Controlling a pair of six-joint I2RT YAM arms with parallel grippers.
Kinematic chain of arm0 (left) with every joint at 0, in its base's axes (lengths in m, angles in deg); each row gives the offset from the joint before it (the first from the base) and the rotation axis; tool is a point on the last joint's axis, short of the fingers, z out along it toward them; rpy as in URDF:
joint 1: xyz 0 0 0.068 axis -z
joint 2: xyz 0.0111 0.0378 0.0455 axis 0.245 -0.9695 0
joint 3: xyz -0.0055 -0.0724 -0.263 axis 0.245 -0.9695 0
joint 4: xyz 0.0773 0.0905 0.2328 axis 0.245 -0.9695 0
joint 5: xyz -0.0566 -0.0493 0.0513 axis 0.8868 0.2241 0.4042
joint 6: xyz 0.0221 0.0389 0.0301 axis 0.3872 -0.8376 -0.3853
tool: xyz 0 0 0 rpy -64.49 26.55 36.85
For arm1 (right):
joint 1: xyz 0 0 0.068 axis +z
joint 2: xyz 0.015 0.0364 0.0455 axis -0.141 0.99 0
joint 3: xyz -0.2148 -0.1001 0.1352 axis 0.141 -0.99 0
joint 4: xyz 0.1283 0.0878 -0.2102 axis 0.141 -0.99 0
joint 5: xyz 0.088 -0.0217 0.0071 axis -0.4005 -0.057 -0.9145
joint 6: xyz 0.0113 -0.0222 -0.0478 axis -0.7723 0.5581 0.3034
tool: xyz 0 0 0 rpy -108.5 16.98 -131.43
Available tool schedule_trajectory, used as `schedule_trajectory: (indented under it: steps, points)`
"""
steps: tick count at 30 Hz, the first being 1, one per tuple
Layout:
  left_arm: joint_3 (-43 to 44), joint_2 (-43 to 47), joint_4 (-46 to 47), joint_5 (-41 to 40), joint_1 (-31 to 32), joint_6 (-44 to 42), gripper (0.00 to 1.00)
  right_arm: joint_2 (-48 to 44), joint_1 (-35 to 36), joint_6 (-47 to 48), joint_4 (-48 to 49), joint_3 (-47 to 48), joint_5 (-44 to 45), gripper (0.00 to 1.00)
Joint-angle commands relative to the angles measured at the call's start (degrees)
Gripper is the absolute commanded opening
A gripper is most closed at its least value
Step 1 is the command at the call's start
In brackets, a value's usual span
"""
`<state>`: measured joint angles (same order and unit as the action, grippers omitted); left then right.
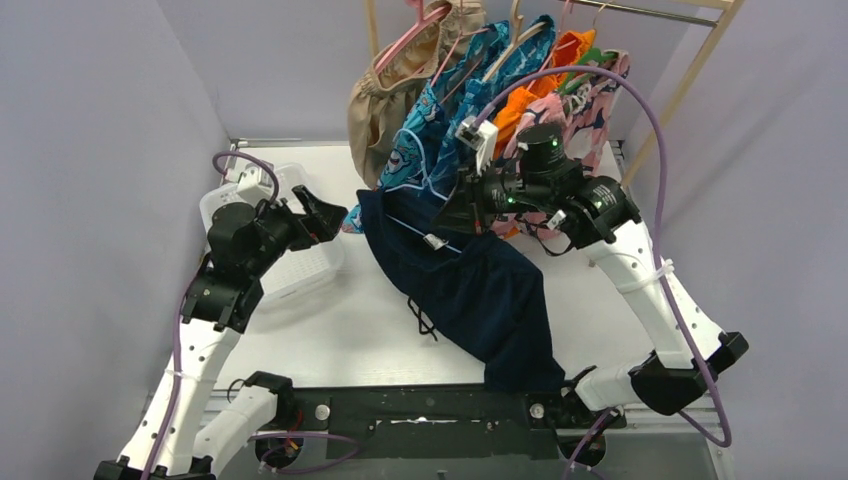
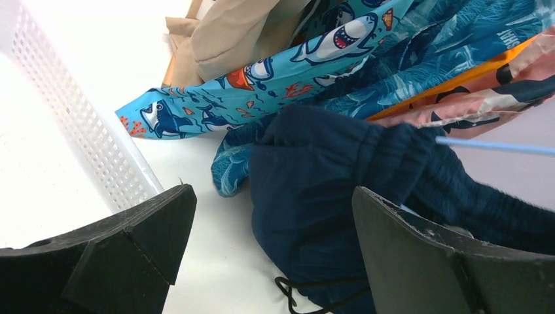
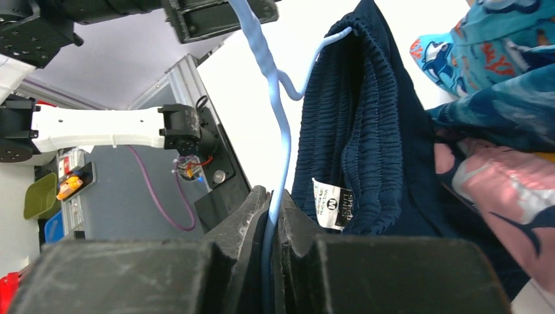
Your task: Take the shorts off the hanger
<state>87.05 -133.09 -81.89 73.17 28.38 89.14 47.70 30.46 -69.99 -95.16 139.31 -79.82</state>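
The navy shorts (image 1: 475, 290) hang over the table, with their waistband (image 3: 357, 131) still hooked over one arm of a light blue hanger (image 3: 280, 124). My right gripper (image 3: 273, 204) is shut on that hanger's thin bar, and in the top view it (image 1: 458, 212) is raised in front of the rack. My left gripper (image 2: 271, 196) is open, its fingers astride the edge of the navy shorts (image 2: 327, 190) well above the table. In the top view it (image 1: 328, 214) is beside the waistband's left end. The hanger bar (image 2: 491, 146) shows at the right of the left wrist view.
A white perforated basket (image 1: 290, 270) stands by the left arm, its wall (image 2: 78, 131) close to the left finger. Tan (image 1: 385, 90), turquoise shark-print (image 1: 420, 140), orange (image 1: 520, 105) and pink (image 1: 592, 100) shorts hang on the wooden rack behind. A black drawstring (image 2: 307, 297) hangs over the table.
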Motion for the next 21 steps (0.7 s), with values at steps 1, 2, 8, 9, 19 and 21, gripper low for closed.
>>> schedule_trajectory:
  steps: [1, 2, 8, 9, 19, 21]
  points:
    - [3.7, 0.36, 4.49, 3.46, -0.22, -1.95, 0.91, 1.16, -3.71, 5.29, 6.88, -1.17, -12.31, 0.0]
    - [3.87, 0.11, 4.69, 4.41, -0.22, -2.41, 0.91, 1.95, -3.61, 6.26, 5.89, -1.86, -12.61, 0.0]
    - [2.6, -2.99, 7.75, 14.85, -0.07, -3.08, 0.87, 2.11, -3.72, 9.91, 6.51, -4.82, -13.2, 0.0]
    - [2.58, -3.84, 7.84, 16.43, -0.01, -3.15, 0.86, 2.17, -3.94, 10.34, 6.2, -4.16, -13.04, 0.0]
    - [2.77, -8.68, 2.25, 15.19, 2.71, -6.55, 0.68, 1.57, -4.55, 8.96, 9.4, -8.42, -14.7, 0.0]
    - [4.02, -10.17, 0.35, 12.48, 3.62, -7.49, 0.67, 0.37, -4.55, 7.39, 12.02, -10.09, -14.84, 0.0]
